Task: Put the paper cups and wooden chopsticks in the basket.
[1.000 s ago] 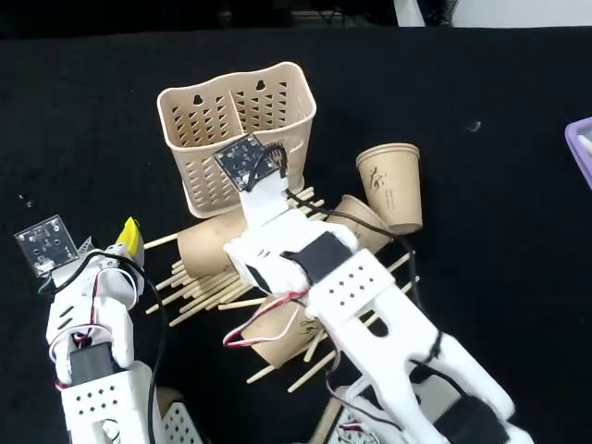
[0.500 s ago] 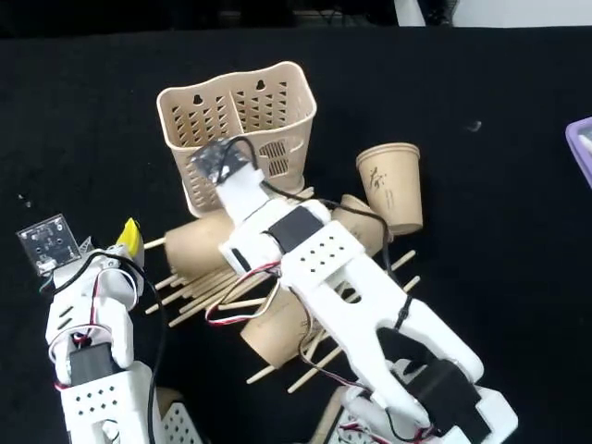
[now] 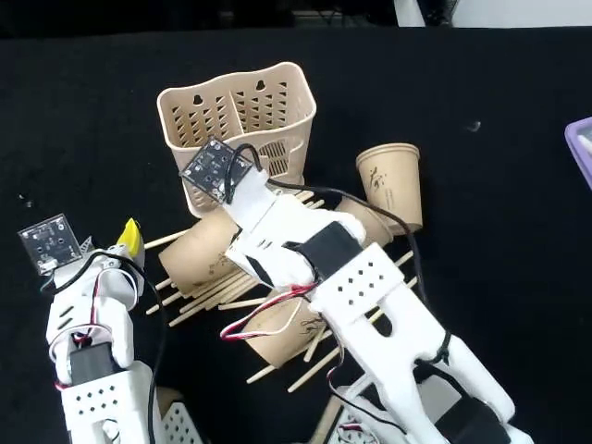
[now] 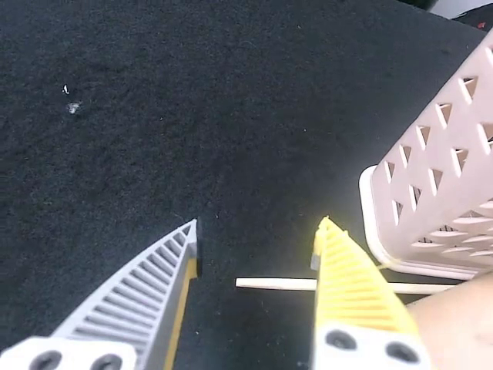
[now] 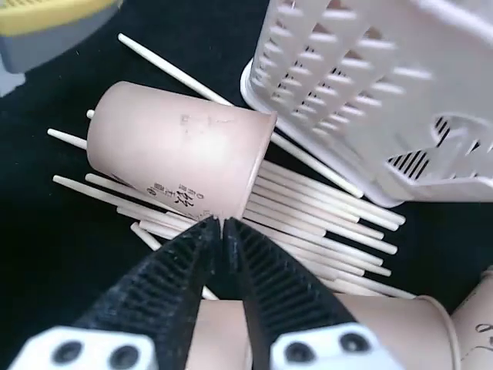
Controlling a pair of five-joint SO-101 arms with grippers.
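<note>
Basket (image 3: 277, 148) mouth is wide open from above, easy drop-in. Getting at its front is tight though: a lying cup (image 3: 199, 254) and a chopstick pile (image 3: 208, 294) sit right by the base, with the right arm (image 3: 361, 296) stretched over them. Left gripper (image 4: 258, 223) faces bare black table (image 4: 154, 100), one chopstick (image 4: 269, 284) lying across just ahead.

Bright, even light is coming from overhead in the high view, and the black table (image 3: 518, 305) is swallowing it, so shadows are barely showing. The white right arm (image 3: 370, 296) is glaring almost to washed-out, and a pale strip is burning at the upper right edge of the frame. In the right wrist view the basket (image 5: 385, 85) wall is bleaching pale, while the gaps beneath the paper cup (image 5: 177, 154) and between the chopsticks (image 5: 308, 208) are dropping to black. In the left wrist view the table is giving off a faint grey sheen.
</note>
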